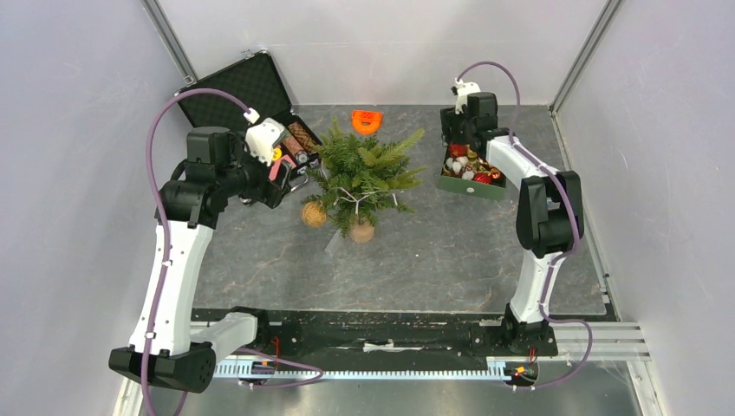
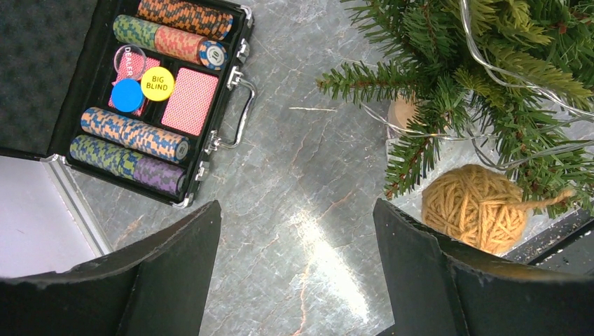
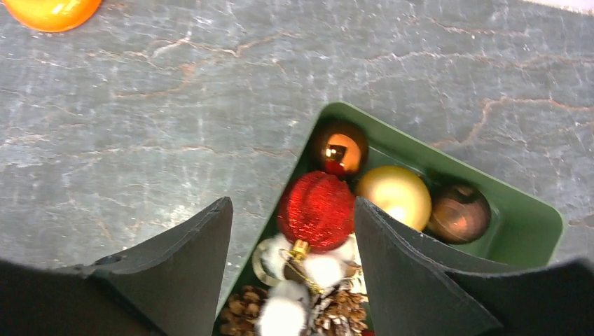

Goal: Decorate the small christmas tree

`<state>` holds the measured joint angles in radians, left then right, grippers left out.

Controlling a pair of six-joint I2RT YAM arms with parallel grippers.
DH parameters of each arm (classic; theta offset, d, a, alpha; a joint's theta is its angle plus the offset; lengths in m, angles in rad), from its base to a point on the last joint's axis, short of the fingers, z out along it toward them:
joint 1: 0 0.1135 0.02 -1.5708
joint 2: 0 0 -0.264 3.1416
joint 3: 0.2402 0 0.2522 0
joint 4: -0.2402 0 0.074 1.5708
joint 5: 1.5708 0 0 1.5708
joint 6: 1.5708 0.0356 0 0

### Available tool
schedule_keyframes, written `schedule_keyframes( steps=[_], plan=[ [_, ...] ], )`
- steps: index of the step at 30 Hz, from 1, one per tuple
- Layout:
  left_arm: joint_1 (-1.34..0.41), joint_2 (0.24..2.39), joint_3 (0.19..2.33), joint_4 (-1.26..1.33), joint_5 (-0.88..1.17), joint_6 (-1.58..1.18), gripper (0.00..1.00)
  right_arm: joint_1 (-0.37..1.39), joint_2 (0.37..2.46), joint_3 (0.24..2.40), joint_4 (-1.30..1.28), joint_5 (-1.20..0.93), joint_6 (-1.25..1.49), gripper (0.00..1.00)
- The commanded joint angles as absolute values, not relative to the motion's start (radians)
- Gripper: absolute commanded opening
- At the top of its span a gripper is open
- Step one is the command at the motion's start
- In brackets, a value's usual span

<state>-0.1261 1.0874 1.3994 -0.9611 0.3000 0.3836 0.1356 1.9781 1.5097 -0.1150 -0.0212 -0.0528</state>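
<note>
Small christmas tree point(image 1: 364, 178): approx. centre of table point(image 1: 433, 260), between the two arms, wooden stump base point(image 1: 362, 231) toward near edge. Appears upright, though top view is too steep to confirm. Thin clear wire strung through branches.

L tool point(image 2: 294, 210): jaws spread wide, nothing between them. Hovers over bare table surface, between poker-chip case point(image 2: 161, 98) and tree. Not touching either.

Poker-chip case: lid open, at far-left of table. Holds rows of striped chips, red-backed cards, one blue disc, one yellow disc marked "BIG BLIND".

Yarn ball point(image 2: 474, 206): tan, on table just beside tree's lower branches, on L-arm side. Loose end trailing toward the needles.

R tool point(image 3: 293, 210): jaws spread wide, gripping nothing. Positioned above corner of green tray point(image 3: 532, 210), at far-right of table, well apart from tree.

Tray contents, per R wrist view: red glitter bauble point(image 3: 316, 210) directly under gap between fingers; gold bauble point(image 3: 394, 196) and two brown baubles beside it; pine cones and white tufts nearer the camera. Contact betw. fingers and baubles: cannot tell.

Orange object point(image 1: 367, 120): on table behind tree, near back wall.
</note>
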Motion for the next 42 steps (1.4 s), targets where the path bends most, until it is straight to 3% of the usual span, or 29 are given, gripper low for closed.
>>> schedule_keyframes(
  steps=[1,8,15,19,27,42],
  plan=[
    [-0.121,1.071,1.392,-0.926,0.339,0.353,0.86,0.153,2.000,1.583,-0.141,0.061,-0.043,0.66],
    [-0.120,1.071,1.378,-0.922,0.348,0.357,0.85,0.153,1.949,1.541,-0.187,0.103,-0.059,0.63],
    [-0.121,1.072,1.362,-0.913,0.357,0.363,0.85,0.143,1.814,1.371,-0.130,0.138,-0.033,0.66],
    [-0.120,1.067,1.355,-0.915,0.355,0.372,0.85,0.090,1.828,1.380,-0.161,0.056,-0.002,0.52],
    [-0.120,1.068,1.343,-0.905,0.360,0.370,0.85,0.150,1.717,1.177,-0.025,0.007,0.014,0.56],
    [-0.120,1.065,1.350,-0.913,0.367,0.373,0.85,0.181,1.821,1.238,-0.045,0.009,0.009,0.46]
  ],
)
